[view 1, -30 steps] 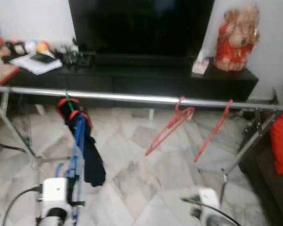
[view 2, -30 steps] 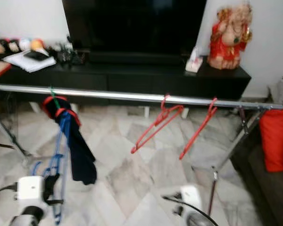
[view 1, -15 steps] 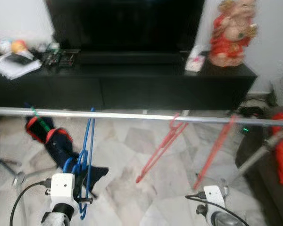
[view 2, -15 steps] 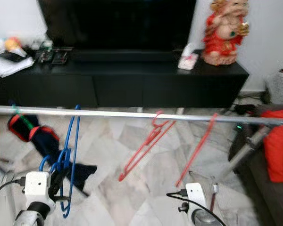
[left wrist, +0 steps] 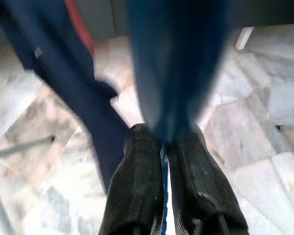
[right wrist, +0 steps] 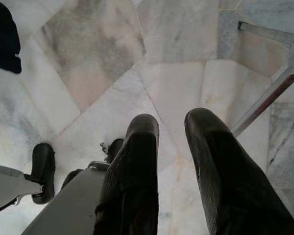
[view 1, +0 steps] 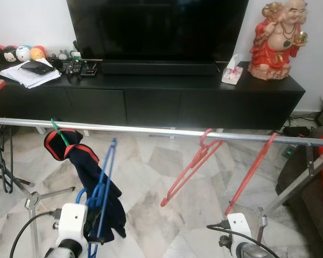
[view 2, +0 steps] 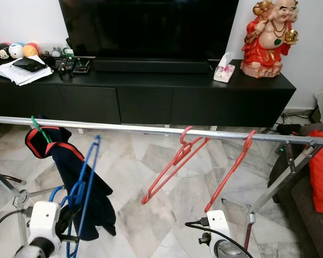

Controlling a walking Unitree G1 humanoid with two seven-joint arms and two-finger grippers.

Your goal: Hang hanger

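Note:
A blue hanger [view 1: 106, 180] stands upright in my left gripper [left wrist: 164, 147], which is shut on its lower part. The hanger's top reaches just under the silver rail [view 1: 151, 130]; I cannot tell whether it touches the rail. The left wrist [view 1: 72, 220] is low, in front of a dark blue garment with red trim [view 1: 83, 161] that hangs from a green hook. Two red hangers [view 1: 196, 161] [view 1: 253, 172] hang tilted further right on the rail. My right gripper [right wrist: 171, 122] is open over the marble floor with nothing between its fingers; its wrist [view 1: 239, 226] is low under the right red hanger.
Behind the rail stands a black TV console [view 1: 204, 99] with a TV [view 1: 156, 29], a red statue [view 1: 280, 35], a tissue box [view 1: 232, 75] and papers [view 1: 29, 72]. Rack legs [view 1: 290, 185] slant down at right, and more legs [view 1: 29, 201] at left. A red cushion [view 2: 322, 164] lies far right.
The head view has swung about and steadied. The blue hanger in my left gripper moved mostly level; its top is now just below the rail.

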